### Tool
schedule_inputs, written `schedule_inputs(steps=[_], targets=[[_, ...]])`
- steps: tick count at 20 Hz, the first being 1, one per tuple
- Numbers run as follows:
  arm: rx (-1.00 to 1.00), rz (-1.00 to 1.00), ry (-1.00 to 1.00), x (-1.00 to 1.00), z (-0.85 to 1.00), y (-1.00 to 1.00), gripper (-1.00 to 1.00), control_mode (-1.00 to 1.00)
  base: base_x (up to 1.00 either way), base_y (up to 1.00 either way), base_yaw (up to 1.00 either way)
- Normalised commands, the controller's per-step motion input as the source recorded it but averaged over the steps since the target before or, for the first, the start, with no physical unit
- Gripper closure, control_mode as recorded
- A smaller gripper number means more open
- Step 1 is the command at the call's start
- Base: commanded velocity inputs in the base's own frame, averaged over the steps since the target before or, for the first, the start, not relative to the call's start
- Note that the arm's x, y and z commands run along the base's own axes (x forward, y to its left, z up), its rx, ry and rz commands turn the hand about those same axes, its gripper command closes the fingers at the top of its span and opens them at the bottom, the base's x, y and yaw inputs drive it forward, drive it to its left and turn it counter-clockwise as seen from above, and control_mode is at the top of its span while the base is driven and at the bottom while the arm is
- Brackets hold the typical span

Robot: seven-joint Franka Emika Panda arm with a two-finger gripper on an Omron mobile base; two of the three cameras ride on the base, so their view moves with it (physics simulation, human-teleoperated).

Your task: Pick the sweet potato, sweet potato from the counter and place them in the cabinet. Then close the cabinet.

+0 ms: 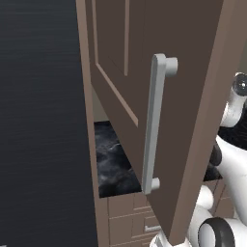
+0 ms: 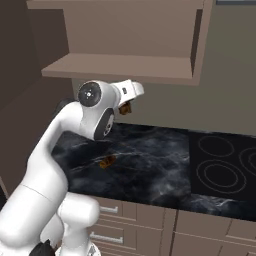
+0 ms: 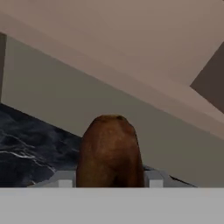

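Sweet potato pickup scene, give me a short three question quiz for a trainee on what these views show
1. True or false: the gripper is shut on a sweet potato.
2. Where is the other sweet potato? A) on the counter B) in the cabinet C) on the stovetop
3. Fill in: the cabinet door stands ____.

Key: 1 true; 2 A; 3 open.

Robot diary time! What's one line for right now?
gripper: shut on sweet potato, raised | second sweet potato: on counter | cabinet door: open
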Motion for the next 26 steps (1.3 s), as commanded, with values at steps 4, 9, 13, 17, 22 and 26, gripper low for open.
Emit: schedule_inputs(steps=[4,9,13,17,22,26], targets=[[-0.04,0.09,-0.02,0.02,1.0,0.0,1.0,-1.0,0.0,0.0,0.0],[0.0,0.11,0.03,0.77,0.79,0.0,1.0,-1.0,0.0,0.0,0.0],[0.0,0.12,-0.03,1.0,0.06,0.0,1.0,-1.0,0.0,0.0,0.0],[0.03,0.1,-0.11,1.0,-0.16,-0.11,1.0,-1.0,0.0,0.0,0.0],[0.01,0.05,-0.15,1.0,-0.28,-0.13,1.0,-1.0,0.0,0.0,0.0],[0.0,0.02,-0.05,1.0,-0.15,-0.14,1.0,-1.0,0.0,0.0,0.0]])
